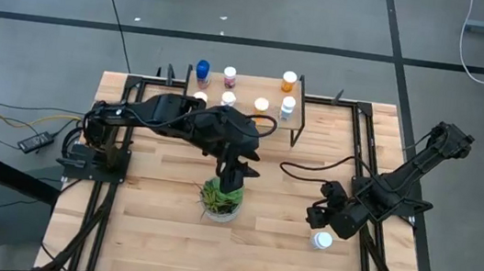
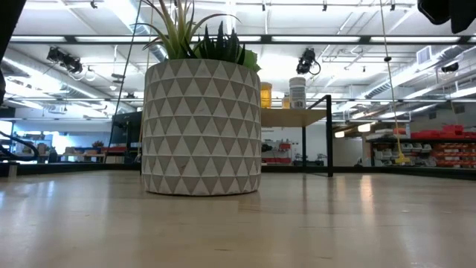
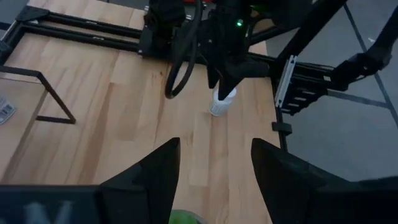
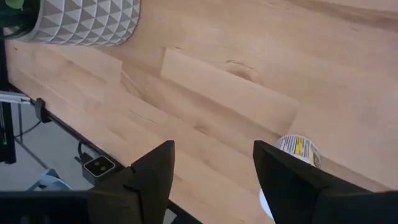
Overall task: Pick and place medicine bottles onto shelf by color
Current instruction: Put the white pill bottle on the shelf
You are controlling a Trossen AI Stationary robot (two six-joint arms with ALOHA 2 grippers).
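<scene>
Right hand point(image 1: 322, 221) hovers open and empty beside the upright white bottle point(image 1: 322, 241) near the tabletop point(image 1: 156, 236) edge; a clumsy nudge could knock it over. Left hand point(image 1: 232, 188) open, empty, above the plant point(image 1: 220, 199).

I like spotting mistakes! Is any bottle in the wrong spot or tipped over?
Yes. One white bottle sits alone on the table near the right gripper, far from the other bottles on the shelf. It seems to stand upright.

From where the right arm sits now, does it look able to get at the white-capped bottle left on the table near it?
Probably yes. The right gripper is open, just beside the white-capped bottle, which stands alone on bare table. The potted plant and left gripper are well off to the side.
</scene>
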